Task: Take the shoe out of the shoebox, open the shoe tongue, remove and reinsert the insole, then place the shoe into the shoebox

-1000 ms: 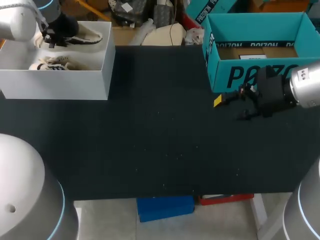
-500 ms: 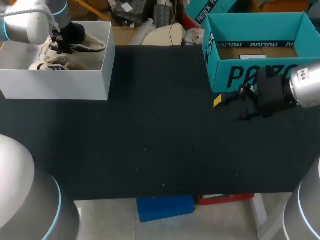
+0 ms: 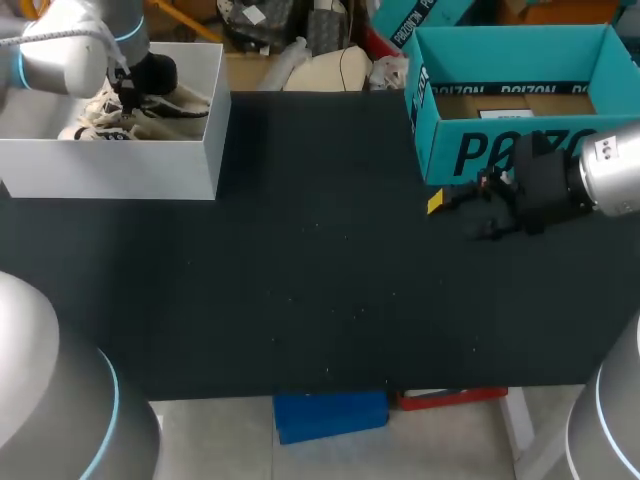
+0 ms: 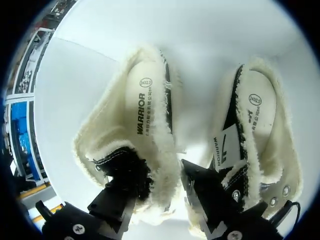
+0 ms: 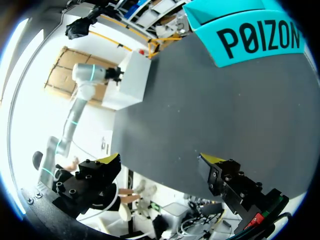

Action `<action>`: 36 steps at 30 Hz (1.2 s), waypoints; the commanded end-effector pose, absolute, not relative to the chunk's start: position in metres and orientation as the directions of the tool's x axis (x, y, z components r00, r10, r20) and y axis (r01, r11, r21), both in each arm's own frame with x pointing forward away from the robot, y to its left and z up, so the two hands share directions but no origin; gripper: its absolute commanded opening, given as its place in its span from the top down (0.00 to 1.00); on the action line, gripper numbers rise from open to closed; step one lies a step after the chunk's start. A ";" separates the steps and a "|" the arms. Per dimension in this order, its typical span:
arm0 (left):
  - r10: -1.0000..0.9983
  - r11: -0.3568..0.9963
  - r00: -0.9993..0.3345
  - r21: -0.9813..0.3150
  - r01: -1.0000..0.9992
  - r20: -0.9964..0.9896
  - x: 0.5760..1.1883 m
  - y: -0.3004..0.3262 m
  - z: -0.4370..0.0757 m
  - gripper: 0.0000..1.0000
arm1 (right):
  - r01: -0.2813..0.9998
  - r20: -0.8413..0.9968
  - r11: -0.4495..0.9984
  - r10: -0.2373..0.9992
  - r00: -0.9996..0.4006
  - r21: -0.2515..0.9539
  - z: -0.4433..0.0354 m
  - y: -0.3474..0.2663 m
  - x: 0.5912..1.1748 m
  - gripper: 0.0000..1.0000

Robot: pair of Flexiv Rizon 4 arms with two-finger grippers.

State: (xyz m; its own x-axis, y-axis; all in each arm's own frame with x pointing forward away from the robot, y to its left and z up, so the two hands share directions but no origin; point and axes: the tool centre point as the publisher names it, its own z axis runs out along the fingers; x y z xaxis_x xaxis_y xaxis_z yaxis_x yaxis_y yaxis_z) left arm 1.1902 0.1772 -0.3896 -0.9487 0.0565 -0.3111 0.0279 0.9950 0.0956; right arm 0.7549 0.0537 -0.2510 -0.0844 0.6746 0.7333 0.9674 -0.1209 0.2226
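Nearest you, the dark worktop [image 3: 300, 280] runs from side to side. Over its right part your right arm [image 3: 600, 175] comes in from the right. Your right pincer [image 3: 462, 216] hangs just in front of the teal box [image 3: 520, 150], its fingers spread wide with nothing between them. The right wrist view shows the same: the right pincer [image 5: 160, 160] gapes over the worktop [image 5: 200, 110]. The teal box [image 5: 250, 37] stands ahead of it to one side, and the white shoebox [image 5: 132, 80] is well beyond, at the far corner.

Farther back on the left, the white shoebox [image 3: 110, 170] stands open-topped on the worktop. Your left arm [image 3: 70, 55] reaches down into it. Your left pincer [image 3: 128, 98] is opening to let go of the fleece-lined shoe [image 3: 175, 100], which sits inside the box toward its back, one end near the right wall. A second shoe [image 3: 92, 126] lies beside it, closer to the front wall.

In the left wrist view the left pincer [image 4: 165, 192] has its yellow tips buried out of sight. One of its fingers [image 4: 122, 185] is pushed into the mouth of the shoe [image 4: 145, 120], and the other stands outside, between the two shoes. The fleecy side wall lies between them as they open. The second shoe [image 4: 260, 130] lies just beside it, and the white shoebox [image 4: 200, 40] floor shows beyond both. You cannot tell whether the shoe being let go rests on that floor or hangs above it.
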 end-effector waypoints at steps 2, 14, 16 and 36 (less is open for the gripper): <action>0.055 0.997 -0.947 0.075 0.032 -0.315 1.185 0.175 -0.353 0.51 | 0.968 0.732 -0.121 0.676 -0.083 0.221 -0.251 0.054 0.755 0.00; -0.115 0.993 -0.966 -0.021 -0.114 -0.233 1.150 0.171 -0.269 0.00 | 0.968 0.732 -0.121 0.676 -0.083 0.221 -0.251 0.054 0.755 0.00; -0.192 0.981 -0.963 -0.043 -0.187 -0.192 1.140 0.173 -0.259 0.00 | 0.968 0.732 -0.121 0.676 -0.083 0.221 -0.251 0.054 0.755 0.00; -0.549 0.835 -0.834 -0.081 -0.544 -0.059 1.017 0.175 -0.223 0.00 | 0.967 0.644 -0.054 0.755 -0.124 0.248 -0.232 0.033 0.762 0.00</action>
